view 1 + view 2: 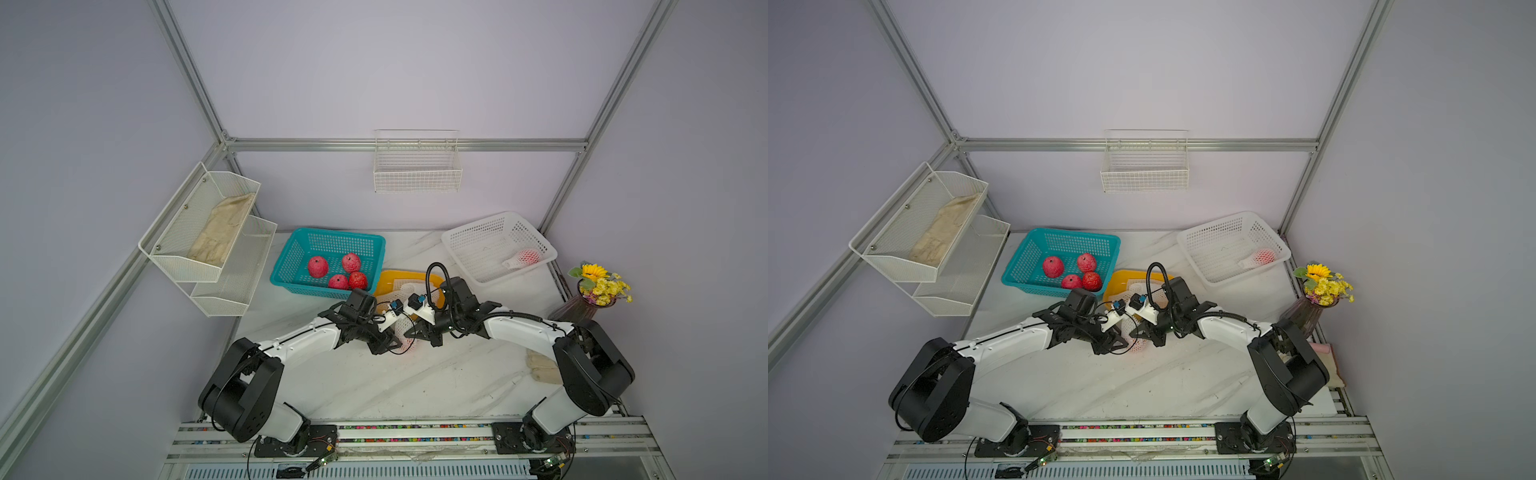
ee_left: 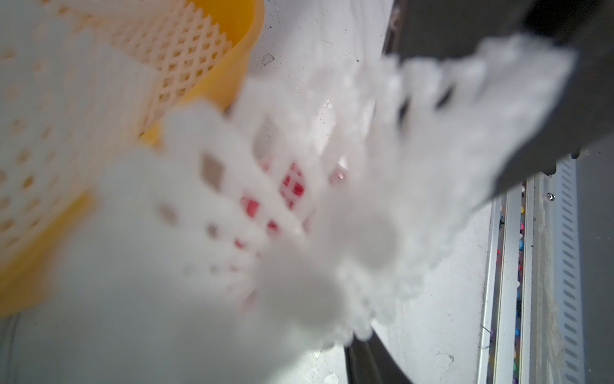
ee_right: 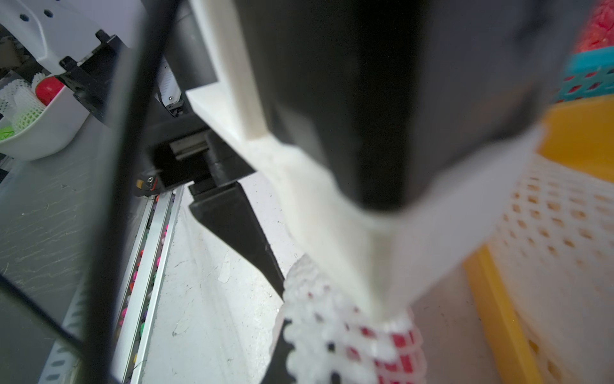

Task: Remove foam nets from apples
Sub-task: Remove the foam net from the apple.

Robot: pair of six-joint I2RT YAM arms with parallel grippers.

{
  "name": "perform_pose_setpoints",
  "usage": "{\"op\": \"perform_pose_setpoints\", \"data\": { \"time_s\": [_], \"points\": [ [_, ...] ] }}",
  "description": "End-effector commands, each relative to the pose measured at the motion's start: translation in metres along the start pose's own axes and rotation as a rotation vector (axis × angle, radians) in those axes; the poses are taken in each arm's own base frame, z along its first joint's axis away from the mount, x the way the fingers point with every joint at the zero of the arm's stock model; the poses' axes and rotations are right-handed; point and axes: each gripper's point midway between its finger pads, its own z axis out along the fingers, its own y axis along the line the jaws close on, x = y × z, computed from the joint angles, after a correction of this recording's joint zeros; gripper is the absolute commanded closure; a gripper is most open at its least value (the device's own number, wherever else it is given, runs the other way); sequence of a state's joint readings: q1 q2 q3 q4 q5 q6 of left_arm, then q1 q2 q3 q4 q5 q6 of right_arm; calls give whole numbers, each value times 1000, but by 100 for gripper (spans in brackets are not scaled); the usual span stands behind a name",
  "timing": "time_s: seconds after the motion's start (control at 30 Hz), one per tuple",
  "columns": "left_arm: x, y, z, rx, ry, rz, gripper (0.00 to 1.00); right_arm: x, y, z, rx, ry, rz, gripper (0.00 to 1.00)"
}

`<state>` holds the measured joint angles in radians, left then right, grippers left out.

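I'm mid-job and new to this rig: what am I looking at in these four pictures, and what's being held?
Two robot arms with pincer grippers work over a table. Two pictures look down from overhead; two come from wrist cameras. Between the arms is a netted apple: the right gripper is shut on its foam net; the left gripper straddles it, grip unclear. Four bare apples lie in the teal basket, a second netted apple in the white basket, loose nets in the yellow tray.

A teal basket [image 1: 291, 254], white basket [image 1: 469, 239], yellow tray [image 1: 383, 283] and flower vase [image 1: 574, 309] stand on the tabletop [image 1: 395, 382]; a wire basket [image 1: 417, 176] hangs behind.
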<state>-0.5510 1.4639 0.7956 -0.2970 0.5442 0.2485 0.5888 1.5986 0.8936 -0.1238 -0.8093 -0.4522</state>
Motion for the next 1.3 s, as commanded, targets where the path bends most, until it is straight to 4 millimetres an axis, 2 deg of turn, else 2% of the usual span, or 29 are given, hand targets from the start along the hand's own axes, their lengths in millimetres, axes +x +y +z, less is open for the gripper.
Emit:
{"op": "perform_pose_setpoints", "data": {
  "time_s": [0.0, 0.03, 0.17, 0.33, 0.57, 0.7, 0.83, 0.93, 1.1, 1.17, 1.27],
  "points": [
    [-39, -3, -12, -13, -136, 73, 62, 6, 3, 2, -1, 28, -19, 93],
    [-46, -6, -20, -24, -165, 87, 65, 7, 2, 2, 8, 33, -13, 92],
    [-47, -5, -23, -38, -174, 82, 73, 17, -5, 1, 60, 64, 11, 91],
    [-44, -6, -23, -37, -171, 76, 76, 24, -10, 0, 99, 80, 32, 88],
    [-48, -9, -22, -16, -187, 66, 77, 3, -12, -2, 106, 4, 22, 83],
    [-51, -10, -23, -7, -205, 53, 80, 5, -13, 2, 95, 10, 30, 73],
    [-47, -9, -21, -2, -206, 29, 81, 13, -13, 2, 107, 23, 19, 53],
    [-47, -10, -21, 1, -213, 26, 82, 18, -16, 1, 128, 37, 11, 45],
    [-51, -11, -25, -4, -241, 29, 82, 20, -22, 6, 129, 60, 13, 48],
    [-49, -11, -25, -4, -242, 29, 82, 17, -21, 8, 106, 48, 15, 55],
    [-46, -11, -23, -1, -229, 19, 82, 7, -18, 8, 87, 8, -2, 76]
  ]
}}
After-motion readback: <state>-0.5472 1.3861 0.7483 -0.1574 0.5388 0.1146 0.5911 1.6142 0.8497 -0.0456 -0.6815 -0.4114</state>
